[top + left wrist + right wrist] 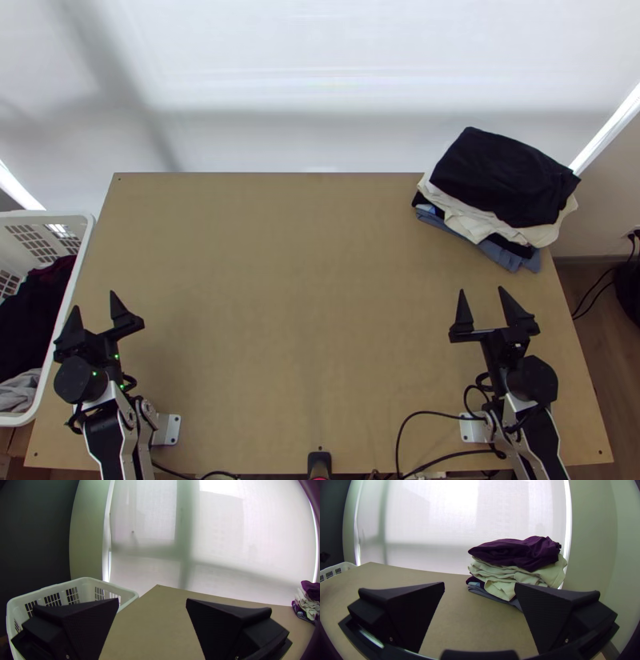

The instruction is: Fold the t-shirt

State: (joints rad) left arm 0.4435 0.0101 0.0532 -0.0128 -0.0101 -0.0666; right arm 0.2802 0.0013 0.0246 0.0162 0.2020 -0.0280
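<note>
My left gripper (94, 304) stands open over the table's left side, beside the basket; in the left wrist view the left gripper (152, 601) has its two black fingers wide apart with nothing between them. Over the right side, below the clothes stack, my right gripper (482, 291) is open too; in the right wrist view the right gripper (479, 585) holds nothing. Folded garments lie in a pile at the back right corner, a dark one (504, 176) on top of cream cloth (460, 214). Which garment is the t-shirt, I cannot tell.
A white basket (78, 270) with dark clothes (36, 320) and grey cloth (19, 392) stands against the table's left edge. Bare wooden tabletop (296, 296) stretches between the arms. Black cables (424, 414) run along the near edge.
</note>
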